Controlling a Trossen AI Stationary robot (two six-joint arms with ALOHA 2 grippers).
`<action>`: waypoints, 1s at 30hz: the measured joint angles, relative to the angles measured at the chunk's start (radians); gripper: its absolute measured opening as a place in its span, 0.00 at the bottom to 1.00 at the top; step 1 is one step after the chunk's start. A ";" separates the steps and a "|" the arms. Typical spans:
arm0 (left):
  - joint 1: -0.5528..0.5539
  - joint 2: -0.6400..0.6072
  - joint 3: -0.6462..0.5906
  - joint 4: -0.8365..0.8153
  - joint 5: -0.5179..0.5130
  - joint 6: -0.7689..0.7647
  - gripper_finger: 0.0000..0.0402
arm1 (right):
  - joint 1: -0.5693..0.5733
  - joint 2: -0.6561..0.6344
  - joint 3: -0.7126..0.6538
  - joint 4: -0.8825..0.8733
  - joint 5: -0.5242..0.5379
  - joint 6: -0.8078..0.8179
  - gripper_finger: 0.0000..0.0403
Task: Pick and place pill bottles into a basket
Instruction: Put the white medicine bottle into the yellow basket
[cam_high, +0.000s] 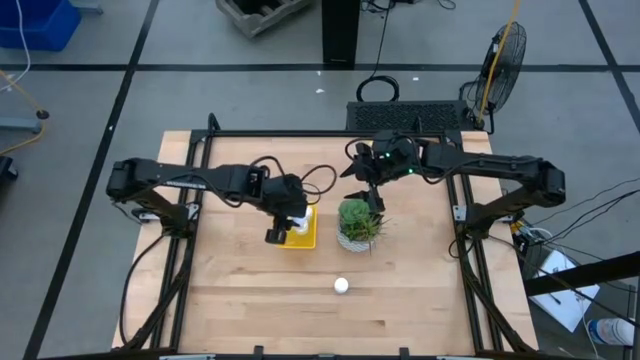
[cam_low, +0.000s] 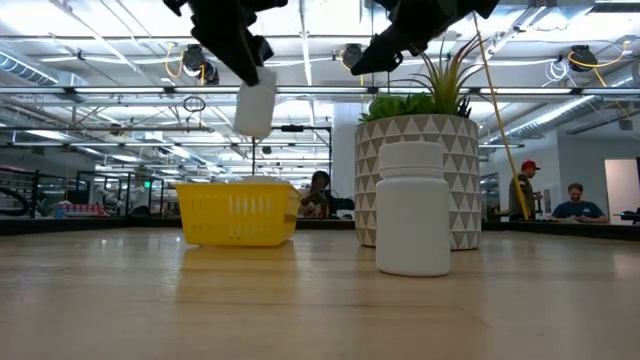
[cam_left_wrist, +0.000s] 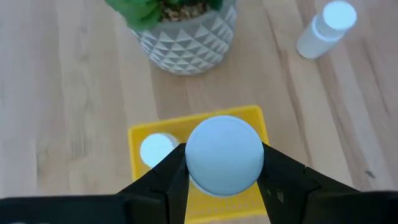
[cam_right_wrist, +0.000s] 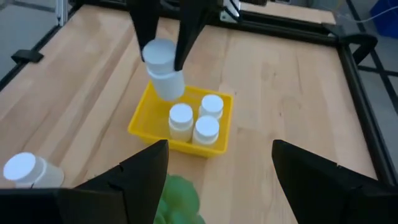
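Observation:
My left gripper (cam_high: 284, 224) is shut on a white pill bottle (cam_low: 255, 108) and holds it above the yellow basket (cam_high: 305, 238). The right wrist view shows three bottles standing in the basket (cam_right_wrist: 181, 121) (cam_right_wrist: 211, 106) (cam_right_wrist: 206, 130). One more bottle (cam_high: 342, 286) stands upright on the table, nearer the front edge than the potted plant (cam_high: 356, 224). My right gripper (cam_right_wrist: 217, 168) is open and empty, up in the air over the plant's far side (cam_high: 372, 196). My left gripper pinches the bottle at its cap end (cam_right_wrist: 158, 53) between its two fingers (cam_right_wrist: 146, 31). The fingers come from above, pointing down. The bottle hangs below them, slightly tilted, clear of the basket (cam_right_wrist: 146, 121) and over its middle.
The potted plant in a white patterned pot (cam_low: 420, 170) stands just right of the basket (cam_low: 238, 213). A dark frame (cam_high: 300, 133) runs along the table's far and side edges. Bare wood (cam_high: 240, 300) lies toward the near edge. People sit in the room beyond (cam_low: 575, 200).

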 joint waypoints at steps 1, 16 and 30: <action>0.000 -0.015 -0.024 0.027 0.000 -0.008 0.40 | 0.000 0.001 0.000 -0.003 0.000 -0.005 0.69; -0.022 -0.106 -0.314 0.254 0.004 -0.104 0.40 | -0.005 0.000 0.000 0.048 0.025 -0.018 0.69; -0.036 -0.105 -0.463 0.405 0.001 -0.146 0.40 | -0.005 0.000 0.000 0.048 0.026 -0.015 0.69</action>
